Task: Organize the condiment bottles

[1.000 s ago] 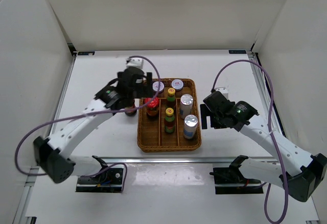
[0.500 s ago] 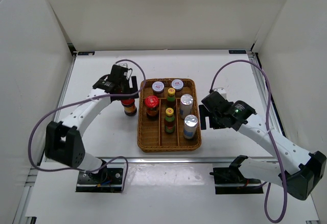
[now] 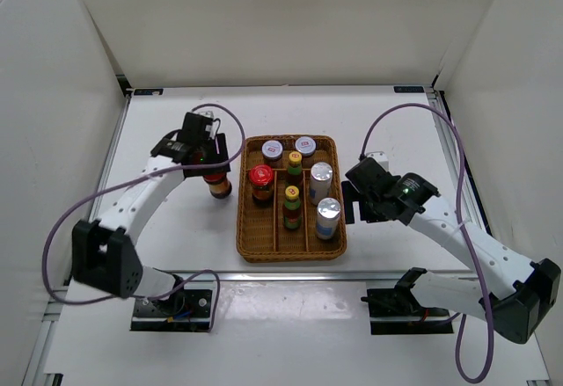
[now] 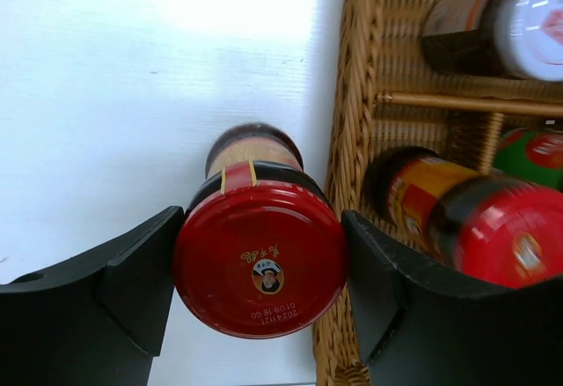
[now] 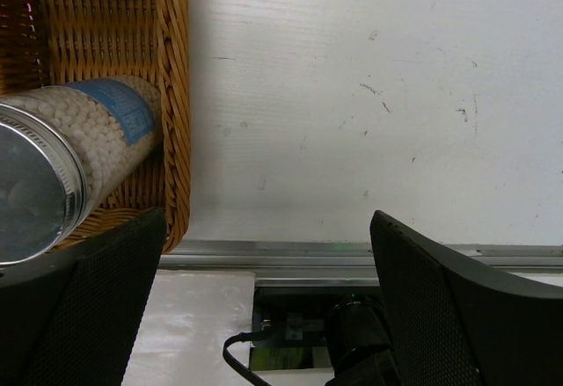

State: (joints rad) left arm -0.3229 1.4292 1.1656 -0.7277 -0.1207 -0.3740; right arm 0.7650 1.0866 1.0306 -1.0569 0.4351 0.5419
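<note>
Moved: the left claw (image 3: 213,171) and its red-lidded jar (image 3: 220,189) went slightly more toward the counter's left edge, away from the wicker tray (image 3: 245,243).
Jar and claw: the jar is upright between both fingers (image 4: 132,272), pinched at the lid, outside the tray, just beside its left wall.
Left wrist only: glossy round lid with small emblem; second red-lidded jar (image 4: 493,232) inside the woven wall.
Right claw (image 5: 268,219): spread wide, holding nothing.
Right wrist only: silver-topped cylinder (image 5: 53,162), grainy pale content.
</note>
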